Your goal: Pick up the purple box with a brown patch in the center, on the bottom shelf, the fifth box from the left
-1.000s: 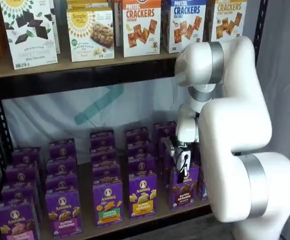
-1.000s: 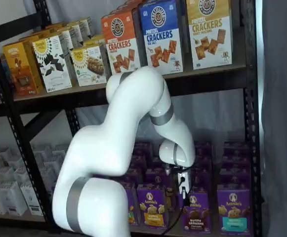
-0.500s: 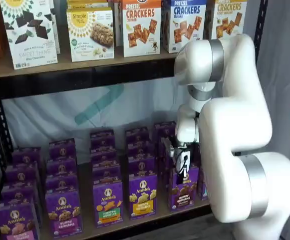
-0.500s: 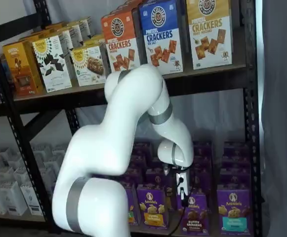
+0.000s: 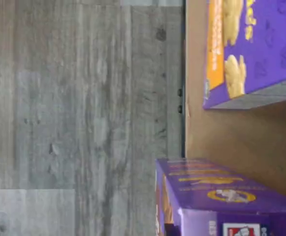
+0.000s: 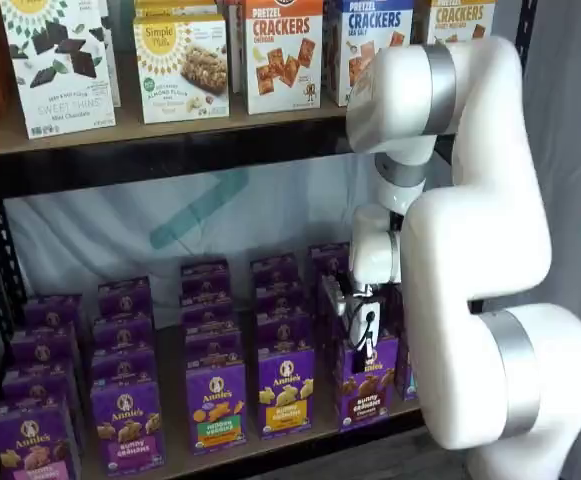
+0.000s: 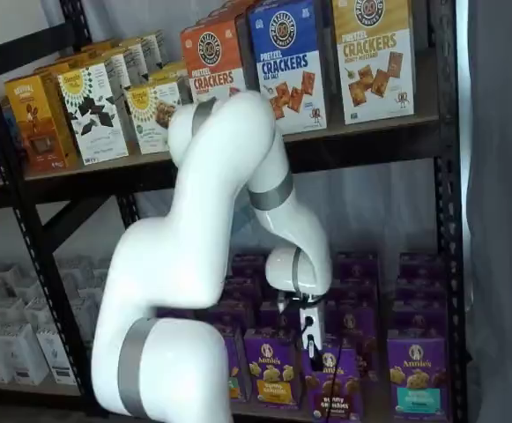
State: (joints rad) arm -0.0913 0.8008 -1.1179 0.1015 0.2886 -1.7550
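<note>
On the bottom shelf (image 6: 300,440), at its front edge, your gripper (image 6: 362,338) has its fingers pinched on the top of the purple box (image 6: 367,385), which in both shelf views leans out of its row, beside the yellow-centred box (image 6: 286,390).

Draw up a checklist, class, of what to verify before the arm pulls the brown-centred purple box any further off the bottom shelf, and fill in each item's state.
1. Gripper shut on the purple box: ok.
2. It is the box with the brown patch, not the yellow-centred box beside it: ok.
3. Box clear of the bottom shelf: cannot tell, though it sits tilted in a shelf view.
4. Neighbouring boxes upright: ok.
5. Cable free of the boxes: cannot tell.
</note>
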